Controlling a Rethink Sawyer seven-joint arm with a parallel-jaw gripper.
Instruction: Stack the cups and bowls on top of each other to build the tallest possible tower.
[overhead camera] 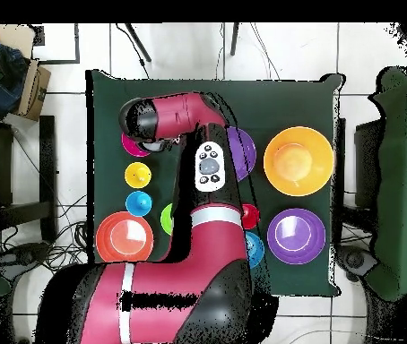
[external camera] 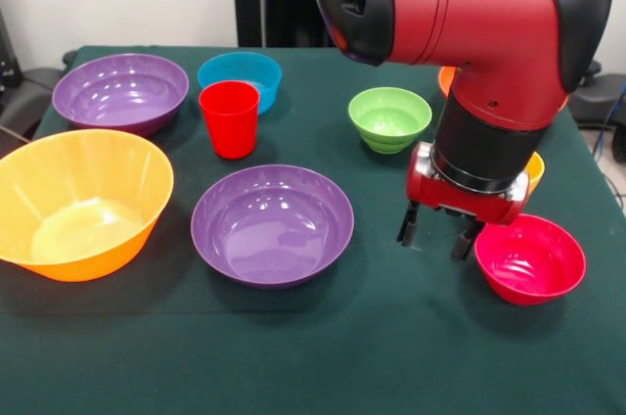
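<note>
Open and empty, our gripper [external camera: 439, 233] hangs over the green cloth [external camera: 391, 337] just beside the pink bowl [external camera: 529, 258], with cups and bowls spread unstacked and tiled floor [overhead camera: 279, 54] around the table.

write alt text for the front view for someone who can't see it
A red and black robot arm reaches down over a green-clothed table, its open gripper hanging empty beside a magenta-pink bowl. Spread across the table, nothing stacked, are two purple bowls, a large yellow-orange bowl, a blue bowl, a green bowl and an upright red cup.
</note>
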